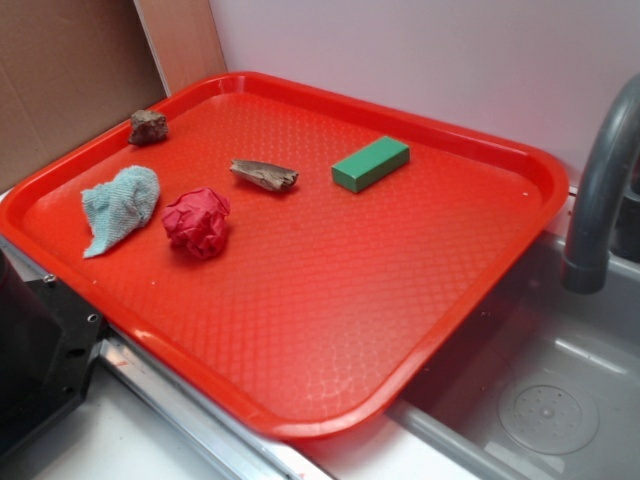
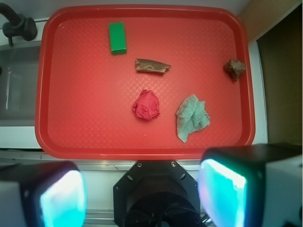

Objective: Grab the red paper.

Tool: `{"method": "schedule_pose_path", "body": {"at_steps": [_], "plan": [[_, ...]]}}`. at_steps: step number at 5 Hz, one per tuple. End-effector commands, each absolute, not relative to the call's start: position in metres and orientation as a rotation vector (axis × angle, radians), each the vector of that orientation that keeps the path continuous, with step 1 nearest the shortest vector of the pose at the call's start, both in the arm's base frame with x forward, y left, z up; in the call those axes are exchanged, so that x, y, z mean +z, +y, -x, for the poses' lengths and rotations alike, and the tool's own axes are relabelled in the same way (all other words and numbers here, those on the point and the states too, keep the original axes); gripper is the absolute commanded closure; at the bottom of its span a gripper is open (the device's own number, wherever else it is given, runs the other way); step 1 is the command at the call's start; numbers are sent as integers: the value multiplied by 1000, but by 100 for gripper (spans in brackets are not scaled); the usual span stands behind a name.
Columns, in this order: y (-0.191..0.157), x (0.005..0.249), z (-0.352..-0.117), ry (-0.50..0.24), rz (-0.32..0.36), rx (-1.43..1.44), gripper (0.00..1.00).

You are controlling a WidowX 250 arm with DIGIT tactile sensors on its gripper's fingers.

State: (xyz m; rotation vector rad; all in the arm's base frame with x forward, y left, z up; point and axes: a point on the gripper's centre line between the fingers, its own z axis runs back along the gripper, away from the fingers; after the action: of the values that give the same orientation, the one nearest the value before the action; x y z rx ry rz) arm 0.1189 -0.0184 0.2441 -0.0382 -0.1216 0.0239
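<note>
The red paper is a crumpled ball lying on the red tray, left of its middle. From the wrist view the red paper sits near the centre of the tray. My gripper hangs high above the tray's near edge, well back from the paper. It is open, with nothing between its glowing pads. The gripper itself does not show in the exterior view.
On the tray lie a light blue cloth, a brown wood scrap, a green block and a brown rock. A grey faucet and sink stand at right. The robot's black base sits by the tray's left front edge.
</note>
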Motion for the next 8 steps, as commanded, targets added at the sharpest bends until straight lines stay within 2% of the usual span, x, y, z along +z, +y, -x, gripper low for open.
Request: {"method": "schedule_pose_path", "body": {"at_steps": [1,2,3,4,5,6,7,8], "plan": [[-18,244,-119,-122,38,24,0],[-6,194,-152,-89,-10,-162,0],[-1,154,-174,-53,-1,-298,0],[-6,113,-182,-32,20,-403,0],[-12,80,-177,28,51,-436,0],[-8,63,-173,-15,-37,-438,0],[1,55,-183,-38,-136,-453,0],[3,30,-190,-19,-60,-469,0]]}}
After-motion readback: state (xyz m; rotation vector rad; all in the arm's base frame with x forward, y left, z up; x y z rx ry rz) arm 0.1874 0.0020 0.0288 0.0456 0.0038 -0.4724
